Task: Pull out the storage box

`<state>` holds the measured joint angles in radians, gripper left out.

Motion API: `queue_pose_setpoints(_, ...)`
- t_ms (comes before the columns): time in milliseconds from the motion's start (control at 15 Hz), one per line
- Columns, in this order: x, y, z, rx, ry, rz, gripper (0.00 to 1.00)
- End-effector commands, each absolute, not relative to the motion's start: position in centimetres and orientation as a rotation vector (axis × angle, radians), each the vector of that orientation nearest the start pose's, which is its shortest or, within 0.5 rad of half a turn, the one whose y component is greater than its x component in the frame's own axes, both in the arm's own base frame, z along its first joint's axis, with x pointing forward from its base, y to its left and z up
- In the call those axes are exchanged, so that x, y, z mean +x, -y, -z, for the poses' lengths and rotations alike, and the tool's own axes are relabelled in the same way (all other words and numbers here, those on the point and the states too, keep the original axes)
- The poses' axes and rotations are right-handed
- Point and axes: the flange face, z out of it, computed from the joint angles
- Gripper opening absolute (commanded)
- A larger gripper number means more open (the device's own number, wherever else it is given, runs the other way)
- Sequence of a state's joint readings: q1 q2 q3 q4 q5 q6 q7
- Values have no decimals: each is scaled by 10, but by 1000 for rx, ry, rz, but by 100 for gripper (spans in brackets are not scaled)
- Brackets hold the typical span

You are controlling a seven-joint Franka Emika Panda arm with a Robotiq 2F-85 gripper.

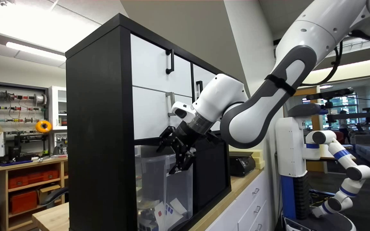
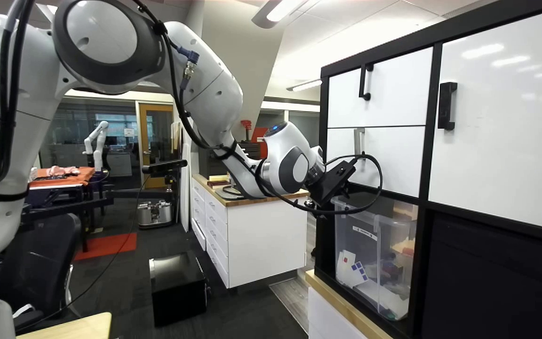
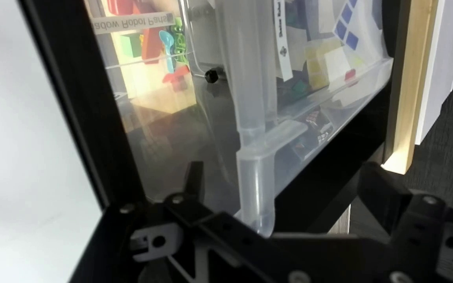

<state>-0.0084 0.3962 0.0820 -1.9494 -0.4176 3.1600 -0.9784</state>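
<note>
Gripper [image 3: 287,185] fingers apart, rim of clear box [image 3: 248,86] between them in wrist view; contact unclear. Box sits low in cabinet [image 1: 108,122], 6 o'clock in an exterior view. Probably stiff, slick, middling weight; I'd pinch the rim. Near label [image 3: 282,39], 1 o'clock: "Shadow Robot"; flipped label [image 3: 134,22], 11 o'clock: "adow Robot Parts".

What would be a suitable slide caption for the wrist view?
Open Robotiq gripper facing a labelled translucent plastic storage box inside a black-framed cabinet.
</note>
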Motion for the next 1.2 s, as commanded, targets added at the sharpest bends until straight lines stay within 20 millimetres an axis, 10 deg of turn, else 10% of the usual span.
queue_pose_setpoints(0,670,-83,-364,-2512,2313,1220,100)
queue_pose_setpoints(400,672,-91,-347,-2492,2325,1180,100)
queue_pose_setpoints(467,672,-92,-345,-2493,2322,1176,75)
queue_pose_setpoints(1133,664,-88,-364,-2499,2321,1228,14)
